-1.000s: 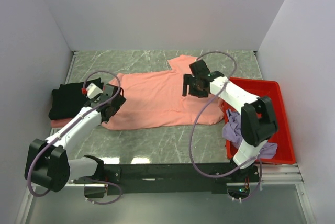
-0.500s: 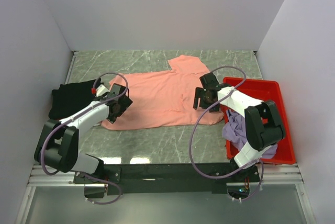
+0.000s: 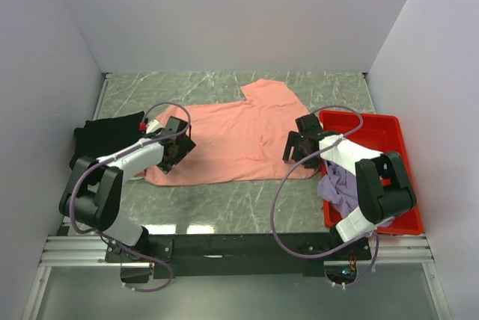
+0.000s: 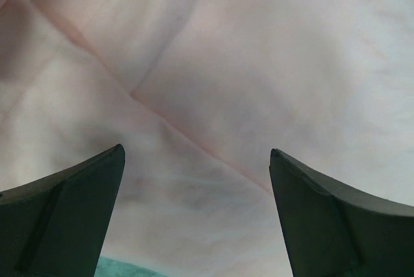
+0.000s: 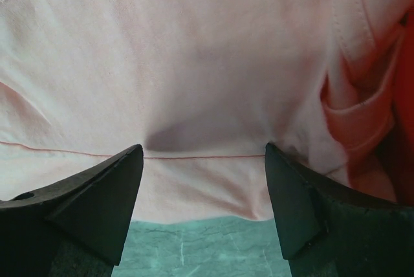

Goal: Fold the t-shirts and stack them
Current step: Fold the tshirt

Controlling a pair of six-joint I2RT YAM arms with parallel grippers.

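Note:
A salmon-pink t-shirt [image 3: 232, 137] lies spread on the green marble table, one sleeve reaching toward the back. My left gripper [image 3: 171, 161] is open, low over the shirt's near left edge; its view fills with salmon cloth [image 4: 226, 83] between the wide-apart fingers [image 4: 65, 212]. My right gripper [image 3: 297, 157] is open, low over the shirt's near right corner; its view shows the stitched hem [image 5: 200, 160] between the fingers [image 5: 90, 199] and table just below. A folded black t-shirt [image 3: 105, 140] lies at the left. A lavender t-shirt [image 3: 340, 185] is crumpled in the red tray.
The red plastic tray [image 3: 389, 129] stands at the right, close beside the right gripper; its red wall shows in the right wrist view [image 5: 404, 96]. White walls enclose the table on three sides. The arm bases and rail run along the near edge.
Both grippers have dropped lower over the salmon shirt; the right one moved from the shirt's upper right down to its near right corner. The shirt lies as before.

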